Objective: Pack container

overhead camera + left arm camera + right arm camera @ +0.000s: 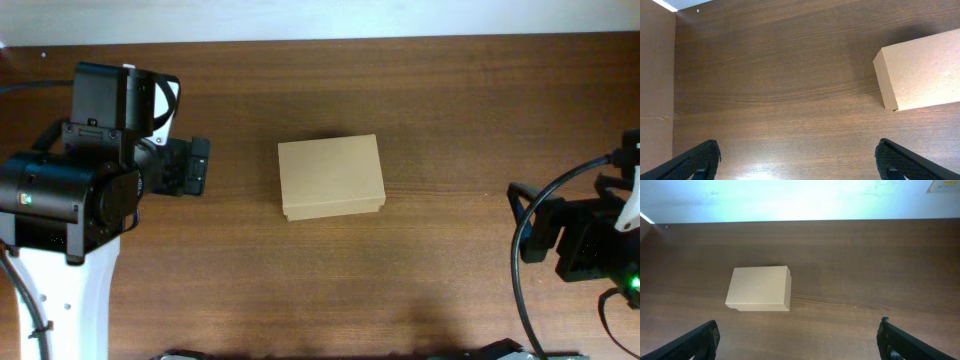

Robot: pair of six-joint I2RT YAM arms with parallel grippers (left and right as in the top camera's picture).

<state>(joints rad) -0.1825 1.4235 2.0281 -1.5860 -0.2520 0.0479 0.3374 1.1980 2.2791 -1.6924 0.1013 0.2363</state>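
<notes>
Tan container [331, 177] shut, ctr of wood table [450, 120].

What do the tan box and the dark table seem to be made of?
The small rectangular tan box: apparently cardboard, matte; its flat dull faces and crisp folded edges suggest this. The dark brown table: wood or wood-look laminate, with streaked grain and slight sheen; which one, I cannot tell.
</notes>
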